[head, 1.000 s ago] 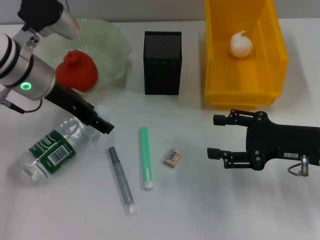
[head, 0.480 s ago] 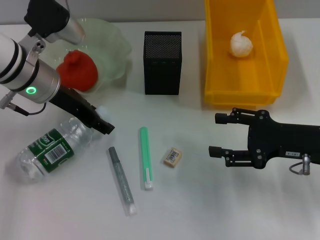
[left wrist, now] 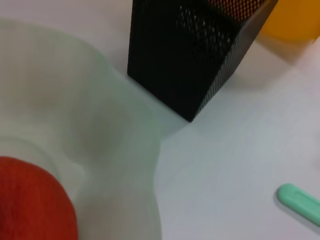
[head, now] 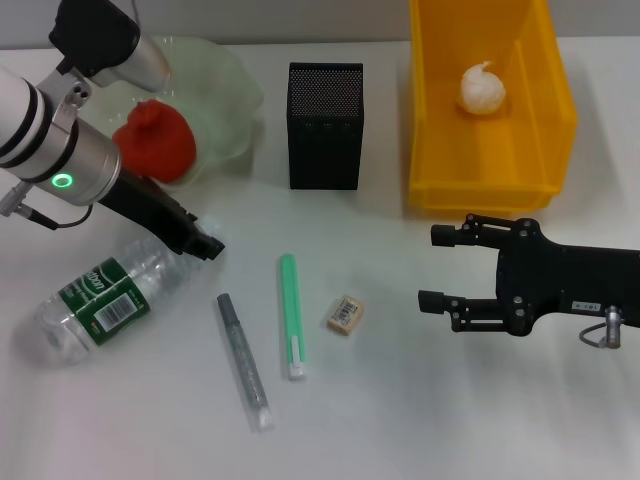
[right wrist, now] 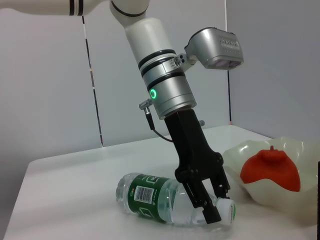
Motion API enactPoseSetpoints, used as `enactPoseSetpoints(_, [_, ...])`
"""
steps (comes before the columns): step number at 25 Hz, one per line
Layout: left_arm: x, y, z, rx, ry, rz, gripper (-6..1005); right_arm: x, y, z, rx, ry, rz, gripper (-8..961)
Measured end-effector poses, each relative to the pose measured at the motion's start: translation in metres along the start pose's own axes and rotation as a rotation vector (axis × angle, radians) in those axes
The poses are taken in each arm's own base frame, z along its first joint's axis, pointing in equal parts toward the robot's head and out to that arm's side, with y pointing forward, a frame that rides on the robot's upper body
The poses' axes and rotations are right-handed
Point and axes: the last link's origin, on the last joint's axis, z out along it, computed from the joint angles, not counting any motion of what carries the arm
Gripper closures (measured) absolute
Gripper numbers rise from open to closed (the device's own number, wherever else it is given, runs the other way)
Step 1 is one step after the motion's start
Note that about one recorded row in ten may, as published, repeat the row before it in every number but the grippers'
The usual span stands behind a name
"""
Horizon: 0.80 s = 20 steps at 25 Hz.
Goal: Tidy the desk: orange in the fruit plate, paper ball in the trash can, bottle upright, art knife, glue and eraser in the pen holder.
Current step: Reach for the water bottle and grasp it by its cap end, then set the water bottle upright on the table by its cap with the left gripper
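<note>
From the head view, the bottle (head: 98, 308) lies on its side on the white table (head: 420, 420). The left gripper (head: 200, 243) is down at the bottle's cap end. The orange (head: 155, 141) sits in the fruit plate (head: 222, 92). The paper ball (head: 482, 88) is inside the trash can (head: 490, 105). The pen holder (head: 325, 125) stands between the plate and the can. In front of it lie a grey pen-like stick (head: 244, 360), a green stick (head: 291, 315) and the eraser (head: 344, 314), all apart from each other. The right gripper (head: 432, 270) hovers near the eraser with its fingers spread wide and nothing in them.

The left wrist view shows the plate's rim, a bit of the orange, the pen holder and one end of the green stick.

In the right wrist view, the left gripper's fingers (right wrist: 202, 200) reach down on both sides of the bottle's neck, next to the cap (right wrist: 226, 210). I cannot tell if they squeeze it.
</note>
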Motion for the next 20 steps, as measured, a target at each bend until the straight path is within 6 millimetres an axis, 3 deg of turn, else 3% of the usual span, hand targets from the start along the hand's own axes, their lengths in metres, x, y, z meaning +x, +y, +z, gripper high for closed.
enactPoseSetpoints(10, [-0.002, 0.002, -0.021, -0.044, 0.162, 0.03, 548, 0.0, 0.0, 0.0, 0.0, 0.0, 0.001, 168])
enactPoseSetpoints(15, [-0.02, 0.0, -0.049, -0.09, 0.348, 0.062, 545, 0.0, 0.001, 0.001, -0.003, -0.001, 0.003, 169])
enactPoseSetpoints(20, [-0.031, -0.001, -0.062, -0.101, 0.442, 0.09, 543, 0.0, 0.002, 0.002, -0.007, 0.0, 0.005, 169])
